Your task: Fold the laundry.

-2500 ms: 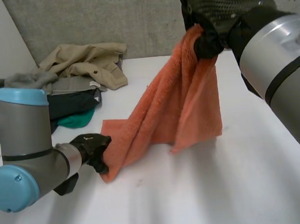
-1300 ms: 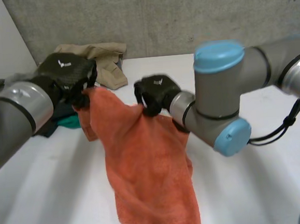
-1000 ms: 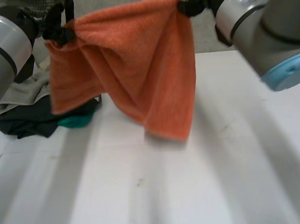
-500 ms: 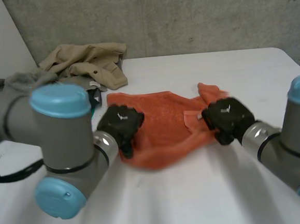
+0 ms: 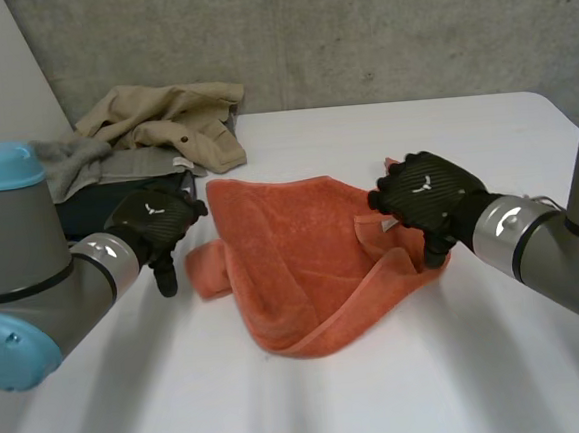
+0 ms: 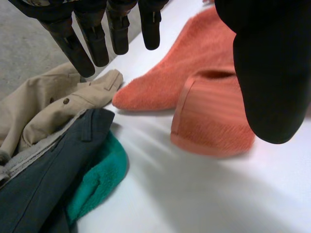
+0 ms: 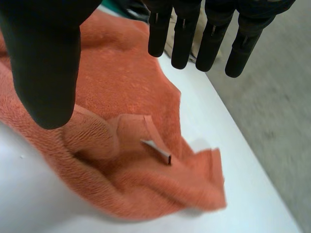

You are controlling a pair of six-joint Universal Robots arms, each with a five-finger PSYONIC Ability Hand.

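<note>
Left hand [image 5: 154,219]: fingers straight, thumb apart, nothing held; it is set just beside the left corner of the orange towel [image 5: 287,252]. Right hand [image 5: 423,194]: likewise spread and empty, poised over the towel's right edge, by the label [image 7: 156,149]. The towel is found rumpled on the worktop [image 5: 383,390], long axis running hand to hand, near edge rolled. The right hand is judged nearer the cloth.

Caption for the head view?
Left robot hand and right robot hand, both open, at opposite ends of a crumpled orange towel.
</note>
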